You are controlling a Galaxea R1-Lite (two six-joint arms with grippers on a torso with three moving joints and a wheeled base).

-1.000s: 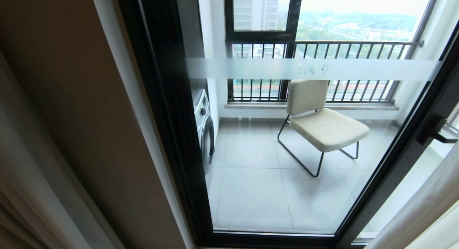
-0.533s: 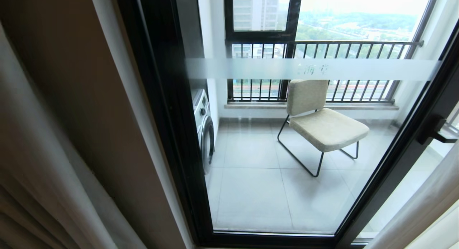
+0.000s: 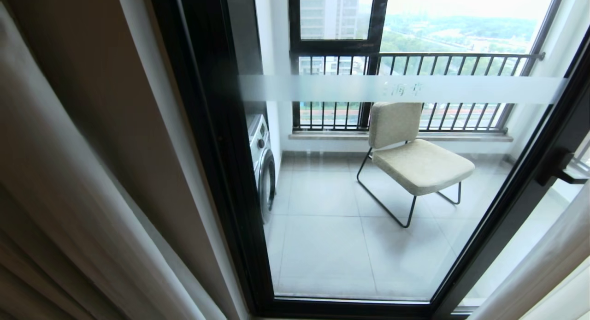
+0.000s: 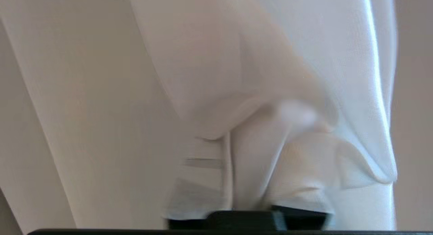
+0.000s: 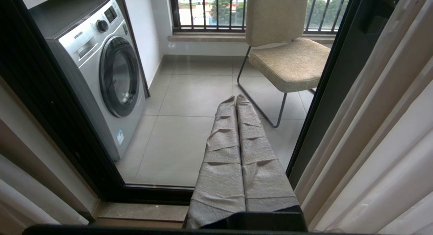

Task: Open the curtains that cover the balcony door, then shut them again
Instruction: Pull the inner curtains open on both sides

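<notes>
The head view shows the balcony door point(image 3: 368, 181) uncovered, the curtains point(image 3: 55, 209) gathered at both its sides; neither arm appears. Only the left wrist view shows the left tool point(image 4: 233, 180) amid sheer folds; its grip is unclear. The right tool point(image 5: 236, 103) is clenched, empty, facing the balcony door.

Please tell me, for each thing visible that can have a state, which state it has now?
curtains: drawn aside, glass uncovered.
balcony door: appears closed.
washing machine: door shut.
chair: empty, upright.
left end effector: wrapped in curtain fabric; opening not visible.
right end effector: shut, holding nothing.
</notes>
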